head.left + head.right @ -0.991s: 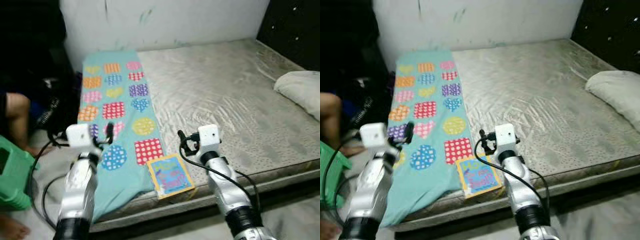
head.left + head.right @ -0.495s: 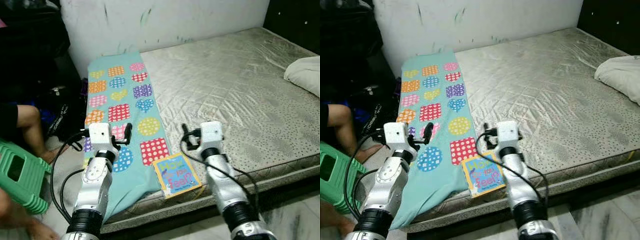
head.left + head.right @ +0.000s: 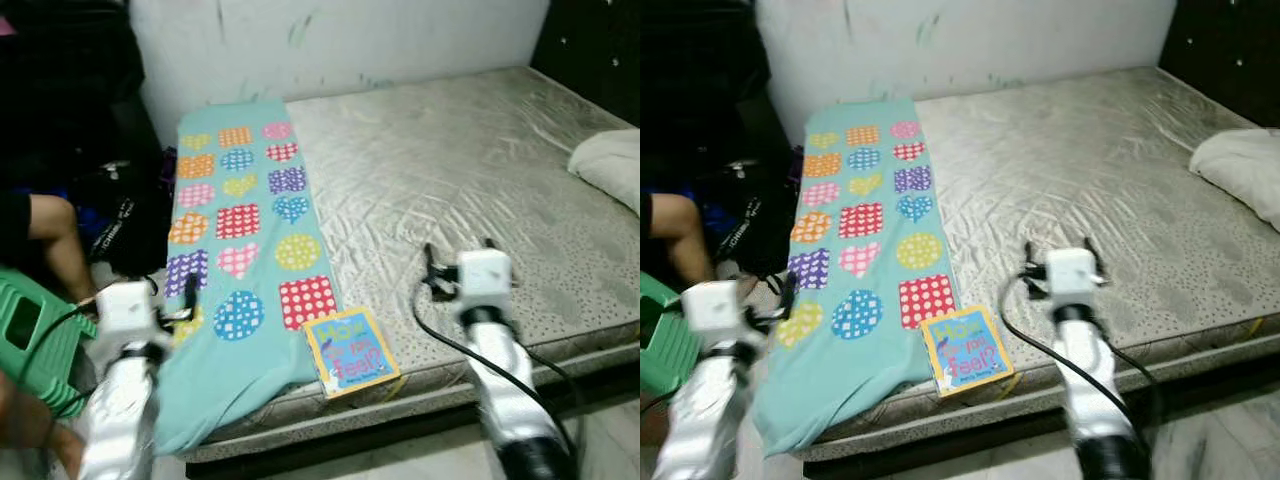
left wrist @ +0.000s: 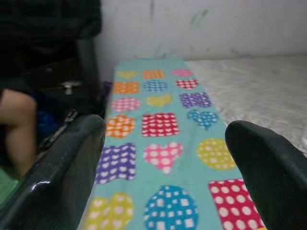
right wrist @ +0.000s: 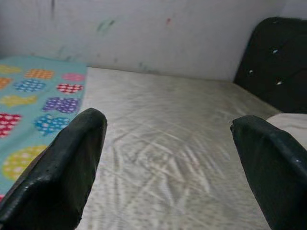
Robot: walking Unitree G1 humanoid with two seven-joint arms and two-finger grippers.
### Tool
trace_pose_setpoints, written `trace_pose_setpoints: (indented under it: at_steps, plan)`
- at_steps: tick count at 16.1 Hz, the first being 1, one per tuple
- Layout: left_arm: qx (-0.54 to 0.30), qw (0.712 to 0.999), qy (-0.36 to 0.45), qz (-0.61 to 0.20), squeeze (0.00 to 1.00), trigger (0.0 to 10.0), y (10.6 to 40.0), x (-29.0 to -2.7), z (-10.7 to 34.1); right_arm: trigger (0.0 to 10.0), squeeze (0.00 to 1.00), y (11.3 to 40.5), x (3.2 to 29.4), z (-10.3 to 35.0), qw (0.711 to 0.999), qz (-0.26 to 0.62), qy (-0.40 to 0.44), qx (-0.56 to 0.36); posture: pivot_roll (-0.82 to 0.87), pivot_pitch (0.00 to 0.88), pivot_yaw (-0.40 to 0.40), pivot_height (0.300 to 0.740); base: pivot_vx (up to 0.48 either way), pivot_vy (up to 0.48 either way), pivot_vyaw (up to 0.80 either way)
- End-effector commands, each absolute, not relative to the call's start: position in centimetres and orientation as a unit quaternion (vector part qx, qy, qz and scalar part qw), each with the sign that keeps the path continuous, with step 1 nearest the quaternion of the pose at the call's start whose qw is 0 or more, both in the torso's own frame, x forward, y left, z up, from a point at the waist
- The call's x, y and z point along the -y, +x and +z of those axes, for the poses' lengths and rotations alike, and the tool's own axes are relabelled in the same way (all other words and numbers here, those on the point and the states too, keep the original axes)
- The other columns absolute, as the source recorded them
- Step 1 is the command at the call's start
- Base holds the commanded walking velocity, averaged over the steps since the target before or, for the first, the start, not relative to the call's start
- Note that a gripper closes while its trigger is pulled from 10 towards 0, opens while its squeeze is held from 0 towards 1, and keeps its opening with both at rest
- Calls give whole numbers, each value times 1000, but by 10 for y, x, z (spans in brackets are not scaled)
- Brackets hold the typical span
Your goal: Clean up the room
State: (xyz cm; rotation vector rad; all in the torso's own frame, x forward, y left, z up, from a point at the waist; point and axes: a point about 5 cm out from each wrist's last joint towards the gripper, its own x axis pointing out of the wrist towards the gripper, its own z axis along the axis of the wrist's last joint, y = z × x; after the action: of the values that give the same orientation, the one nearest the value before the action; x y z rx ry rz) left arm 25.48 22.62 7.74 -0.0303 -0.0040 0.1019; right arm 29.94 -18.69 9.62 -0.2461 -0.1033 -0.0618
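Both arms spread outward since earlier frame. Book (image 3: 351, 351) lain at bed (image 3: 520, 180) front edge, between claws, long axis toward 11 o'clock. Right claw (image 3: 456, 262) nearer, book at its 8 o'clock; left claw (image 3: 185, 300) farther. Both claws wide open, nothing held.

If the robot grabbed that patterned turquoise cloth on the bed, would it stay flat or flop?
Probably flop: the turquoise cloth drapes limply over the mattress edge, so it looks thin and soft. It likely weighs little and would bunch between fingers. Pulling it may also drag the picture book, whose corner seems to overlap its lower edge.
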Motion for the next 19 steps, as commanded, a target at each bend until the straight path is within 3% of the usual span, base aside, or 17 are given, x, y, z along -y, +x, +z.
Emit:
trace_pose_setpoints:
  at_steps: [1,7,13,19]
  plan:
    - [4,998,-12,57,0,10000,248,-232,82,10000,0,295,194,96,990,-34,-131,43,-103,0,46,740,0,0,0]
    - [-25,998,-34,45,0,10000,228,-218,73,10000,0,279,201,93,989,-18,-142,20,-103,0,18,740,0,0,0]
    - [-44,995,-55,66,0,10000,220,-221,70,10000,0,261,203,86,992,1,-125,-14,-105,0,12,740,0,0,0]
    - [-49,994,-64,71,0,10000,217,-217,71,10000,0,260,205,89,994,0,-102,-25,-108,0,-2,740,0,0,0]
